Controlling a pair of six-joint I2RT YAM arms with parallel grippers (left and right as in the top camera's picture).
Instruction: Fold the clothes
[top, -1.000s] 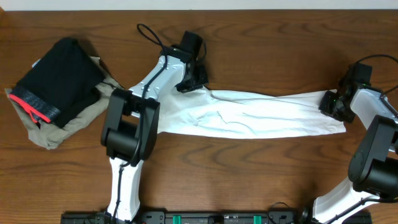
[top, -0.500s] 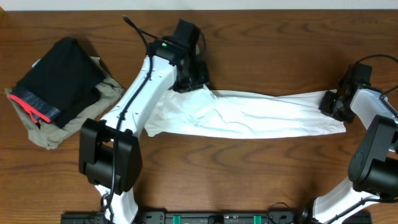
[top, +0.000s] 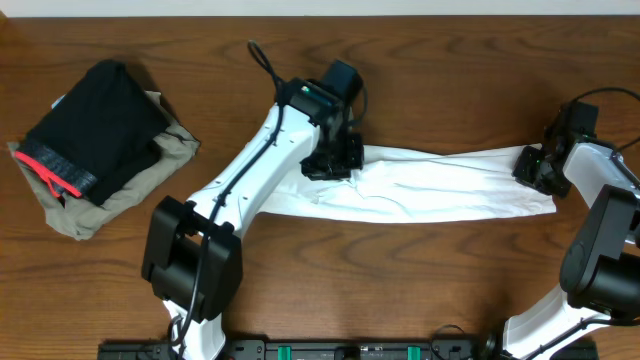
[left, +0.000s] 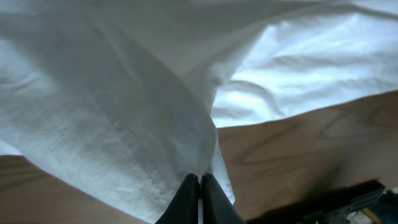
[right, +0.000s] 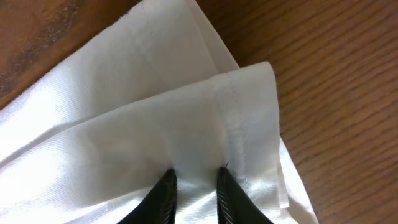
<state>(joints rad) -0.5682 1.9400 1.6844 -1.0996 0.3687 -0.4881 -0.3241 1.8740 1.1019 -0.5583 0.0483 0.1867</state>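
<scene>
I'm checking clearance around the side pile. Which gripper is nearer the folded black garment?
Left. The left gripper pinches the white T-shirt mid-scene, well apart from the black garment. The right gripper rests part open on the shirt's far end, much farther away.

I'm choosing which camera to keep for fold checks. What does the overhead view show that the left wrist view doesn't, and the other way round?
Only overhead: the shirt's full length, the right tool at its right end, and the black garment lying on the tan garment at the left. Only left wrist: the left tool's tips shut on a fold of cloth, close up. Both: the white shirt on the wood table.
</scene>
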